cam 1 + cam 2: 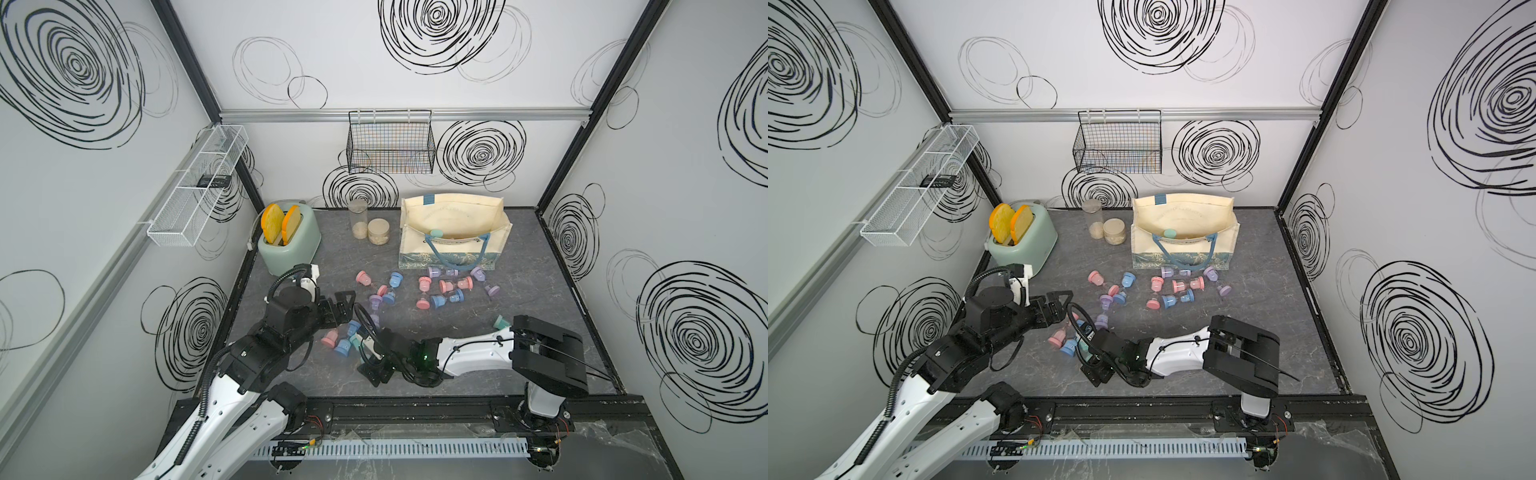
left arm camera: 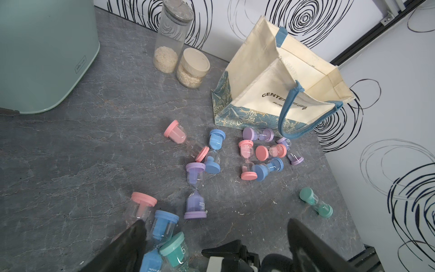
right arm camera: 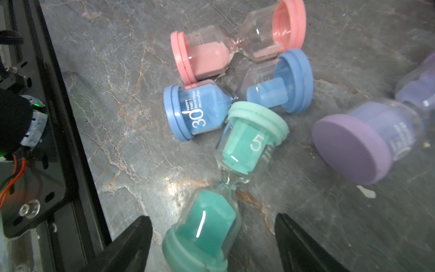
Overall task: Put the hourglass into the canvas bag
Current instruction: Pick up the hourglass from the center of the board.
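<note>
With the right fingers (image 3: 131, 242) wide open and empty astride the teal hourglass (image 3: 211, 223) lying on the tabletop (image 3: 117, 141), well apart from the canvas bag (image 1: 415, 249), lower squarely and close on its near bulb.

wide open from above at the mouth of the cream canvas bag with blue strap handles (image 1: 453, 212); crowded in front by scattered pastel-capped hourglasses (image 1: 448, 286); bare on the grey marbled tabletop (image 1: 540, 299) to their right; blocked at back left by the mint-green toaster (image 1: 291, 245) and two clear jars (image 1: 358, 220).
</note>
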Controlling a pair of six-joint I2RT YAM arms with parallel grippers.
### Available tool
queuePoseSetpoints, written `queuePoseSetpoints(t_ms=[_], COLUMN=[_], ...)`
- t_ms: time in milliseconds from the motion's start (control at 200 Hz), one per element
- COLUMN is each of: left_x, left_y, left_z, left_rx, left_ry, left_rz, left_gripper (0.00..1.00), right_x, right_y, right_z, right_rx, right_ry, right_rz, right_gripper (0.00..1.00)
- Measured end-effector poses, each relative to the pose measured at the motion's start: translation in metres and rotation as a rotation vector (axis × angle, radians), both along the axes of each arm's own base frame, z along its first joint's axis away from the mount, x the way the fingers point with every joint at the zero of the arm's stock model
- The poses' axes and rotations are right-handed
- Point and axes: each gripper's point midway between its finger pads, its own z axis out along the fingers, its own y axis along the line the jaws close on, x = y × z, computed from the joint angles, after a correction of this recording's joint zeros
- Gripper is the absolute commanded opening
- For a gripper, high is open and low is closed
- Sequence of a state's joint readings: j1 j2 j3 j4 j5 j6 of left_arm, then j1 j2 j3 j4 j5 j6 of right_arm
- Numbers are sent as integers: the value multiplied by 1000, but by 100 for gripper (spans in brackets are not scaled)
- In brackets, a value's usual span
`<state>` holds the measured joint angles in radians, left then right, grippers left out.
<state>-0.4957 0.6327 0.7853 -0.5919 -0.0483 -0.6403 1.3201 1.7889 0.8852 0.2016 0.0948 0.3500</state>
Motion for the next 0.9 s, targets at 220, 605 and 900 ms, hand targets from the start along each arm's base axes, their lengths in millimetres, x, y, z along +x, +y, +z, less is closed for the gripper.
queuePoseSetpoints(t_ms=[220,605,900], left_x=[-1,-1,0], left_y=[2,3,3], left_z=[-3,-6,-6], left_rx=[6,4,4], left_ry=[14,22,21], left_rz=[7,16,17], left_gripper=[96,96,96], right_x=[6,11,16], right_y=[-7,-22,-17], right_z=[-9,-19,-21], right_rx=[-51,-118,-131], right_ry=[-17,-40,-67], right_rz=[-36,-60,-55], right_gripper=[80,70,62])
